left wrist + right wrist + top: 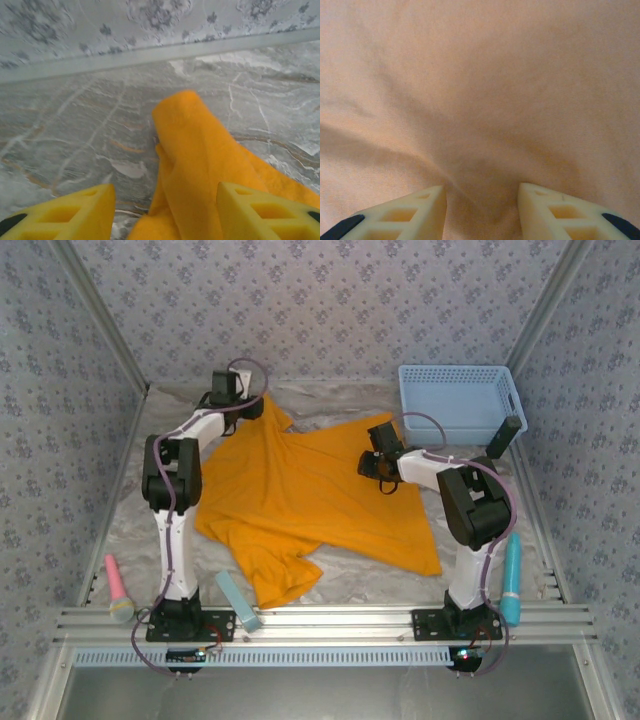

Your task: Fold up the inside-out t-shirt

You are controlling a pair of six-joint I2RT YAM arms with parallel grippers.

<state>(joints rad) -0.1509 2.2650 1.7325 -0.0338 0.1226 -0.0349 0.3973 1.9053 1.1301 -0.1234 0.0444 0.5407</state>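
Top external: the orange-yellow cotton t-shirt [300, 490] lies spread across the middle of my grey crinkled worktop [380, 585]. Its long axis runs diagonally from far left to near right, and its near edge is bunched up. The left end effector [250, 402] sits at the shirt's far-left tip. The right end effector [376, 468] is over the shirt's right side. The light blue slotted plastic basket [456, 369] stands at the far right, with the shirt wholly outside it.

Left wrist: I see the yellow fingers [75, 210] spread apart, jaws open. A rounded fold of the shirt lies between them, pointing away toward the patterned wall [150, 20].

Right wrist: the pale fingers [405, 212] are parted, jaws open, right down at the cloth, which puckers in the gap.
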